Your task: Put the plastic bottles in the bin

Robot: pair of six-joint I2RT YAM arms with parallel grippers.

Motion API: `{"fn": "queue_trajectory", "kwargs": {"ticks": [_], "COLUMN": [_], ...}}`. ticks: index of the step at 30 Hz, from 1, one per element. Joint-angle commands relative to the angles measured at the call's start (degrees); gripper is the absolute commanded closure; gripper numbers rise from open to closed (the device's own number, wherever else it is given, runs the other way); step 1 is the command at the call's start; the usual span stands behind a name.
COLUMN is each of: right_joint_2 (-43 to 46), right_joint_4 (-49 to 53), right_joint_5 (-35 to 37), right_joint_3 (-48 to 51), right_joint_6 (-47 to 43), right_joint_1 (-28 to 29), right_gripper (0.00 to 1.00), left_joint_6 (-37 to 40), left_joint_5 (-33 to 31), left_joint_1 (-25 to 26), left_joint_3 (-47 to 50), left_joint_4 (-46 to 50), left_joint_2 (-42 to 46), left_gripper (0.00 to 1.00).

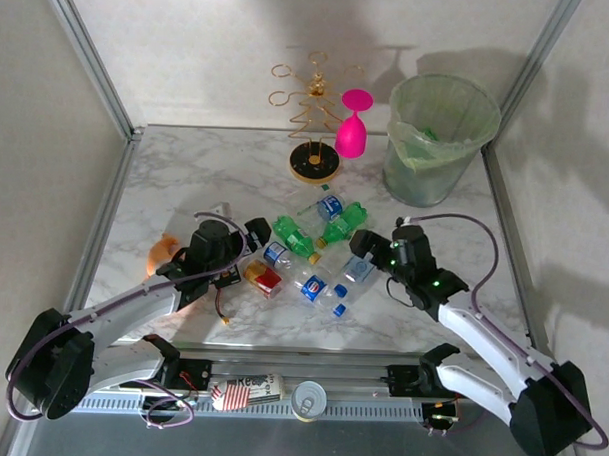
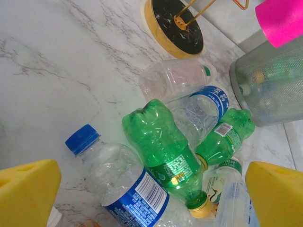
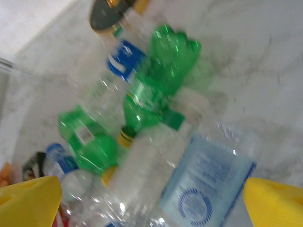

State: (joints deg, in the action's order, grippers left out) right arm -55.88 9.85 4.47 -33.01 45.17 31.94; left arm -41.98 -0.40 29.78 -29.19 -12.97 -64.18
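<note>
The bottles (image 1: 314, 253) lie in a heap near the bin (image 1: 437, 139), in front and left of it.

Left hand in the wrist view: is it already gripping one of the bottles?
No. The left hand is open, its yellow fingers apart above the blue-capped clear bottle, touching nothing.

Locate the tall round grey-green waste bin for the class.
In the top external view, the tall round grey-green waste bin stands at the table's far right corner, right of the pink wine glass.

Left pincer (image 1: 252, 229) agape, right pincer (image 1: 362, 242) agape
</note>
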Motion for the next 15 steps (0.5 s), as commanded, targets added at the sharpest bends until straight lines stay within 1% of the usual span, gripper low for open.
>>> {"fn": "queue_trajectory", "kwargs": {"ticks": [1, 4, 7, 11, 15], "right_joint_2": [-2.8, -5.87, -8.58, -11.47, -14.47], "right_joint_4": [2.85, 6.23, 5.93, 0.09, -3.48], "right_joint_5": [5.41, 9.72, 11.5, 10.32, 9.19], "right_joint_3": [-0.06, -1.12, -1.11, 0.16, 0.2], "right_joint_6": [3.8, 5.33, 6.57, 7.36, 8.01], "right_joint_1": [2.64, 4.08, 4.61, 4.96, 5.15], "right_gripper": [0.01, 0.01, 0.01, 0.01, 0.01], "left_joint_6": [-0.04, -0.03, -0.44, -1.11, -1.43], "left_joint_5": [0.15, -1.13, -2.08, -2.35, -2.52], "left_joint_1": [-0.16, -0.16, -0.16, -0.15, -0.16], "left_joint_3": [-1.43, -0.78, 0.16, 0.84, 1.39], "left_joint_4": [-0.16, 0.83, 1.11, 1.16, 1.62], "left_joint_2": [0.86, 2.48, 3.84, 4.68, 5.59], "left_gripper": [0.0, 0.0, 0.0, 0.0, 0.0]}}
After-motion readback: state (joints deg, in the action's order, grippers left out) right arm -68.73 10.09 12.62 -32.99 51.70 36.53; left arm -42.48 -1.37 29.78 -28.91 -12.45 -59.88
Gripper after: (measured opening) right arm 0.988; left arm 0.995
